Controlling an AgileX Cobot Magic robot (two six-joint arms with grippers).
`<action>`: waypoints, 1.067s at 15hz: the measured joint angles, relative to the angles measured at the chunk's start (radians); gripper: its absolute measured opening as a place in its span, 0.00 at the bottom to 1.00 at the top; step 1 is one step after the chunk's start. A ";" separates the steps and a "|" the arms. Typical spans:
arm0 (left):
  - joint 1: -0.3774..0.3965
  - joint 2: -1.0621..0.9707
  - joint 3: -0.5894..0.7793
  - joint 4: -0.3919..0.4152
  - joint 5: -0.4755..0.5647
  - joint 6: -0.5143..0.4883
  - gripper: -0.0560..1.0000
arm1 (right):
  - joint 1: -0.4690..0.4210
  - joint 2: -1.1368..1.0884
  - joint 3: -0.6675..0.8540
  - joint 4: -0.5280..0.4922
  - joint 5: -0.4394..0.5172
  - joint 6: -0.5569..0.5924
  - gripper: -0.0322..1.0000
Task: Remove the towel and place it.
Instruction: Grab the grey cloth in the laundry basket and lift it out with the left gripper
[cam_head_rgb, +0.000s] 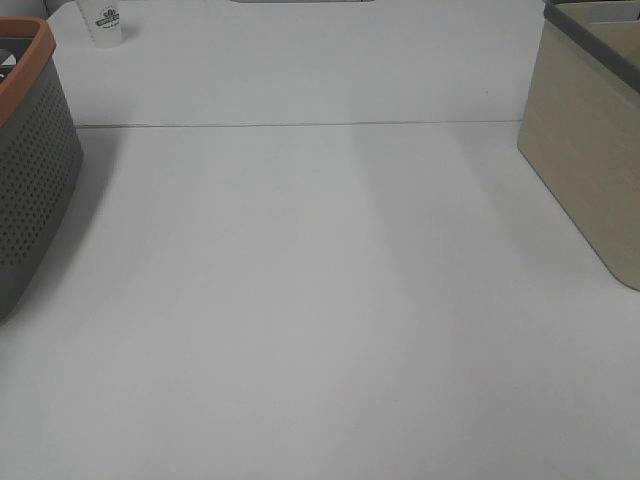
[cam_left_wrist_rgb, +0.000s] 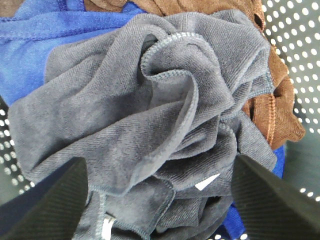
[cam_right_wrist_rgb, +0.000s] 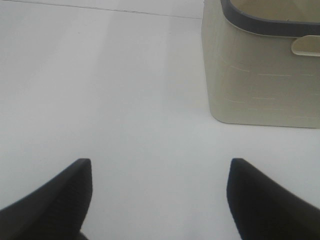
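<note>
Grey perforated basket (cam_left_wrist_rgb: 295, 45) holds a crumpled charcoal towel (cam_left_wrist_rgb: 150, 110) (white tag (cam_left_wrist_rgb: 206, 183) showing) over blue cloth (cam_left_wrist_rgb: 30, 45) and brown cloth (cam_left_wrist_rgb: 280, 110); left claw (cam_left_wrist_rgb: 160, 165) spread above it. Right claw (cam_right_wrist_rgb: 160, 162) spread near beige bin (cam_right_wrist_rgb: 260, 75).

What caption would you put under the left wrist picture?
Open left tool over a crumpled grey towel, lying on a blue cloth and a brown cloth in the perforated basket.

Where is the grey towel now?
Left wrist view: the towel lies crumpled in the left-side perforated basket, atop a blue cloth and a brown cloth, beneath the open left tool.
</note>
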 joint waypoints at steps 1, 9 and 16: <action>0.000 0.012 0.000 -0.014 0.000 0.000 0.75 | 0.000 0.000 0.000 -0.001 0.000 0.000 0.75; 0.000 0.040 0.000 -0.057 -0.013 -0.030 0.19 | 0.000 0.000 0.000 -0.001 0.000 0.002 0.75; 0.000 0.016 -0.017 -0.061 -0.003 -0.030 0.05 | 0.000 0.000 0.000 -0.001 0.000 0.002 0.75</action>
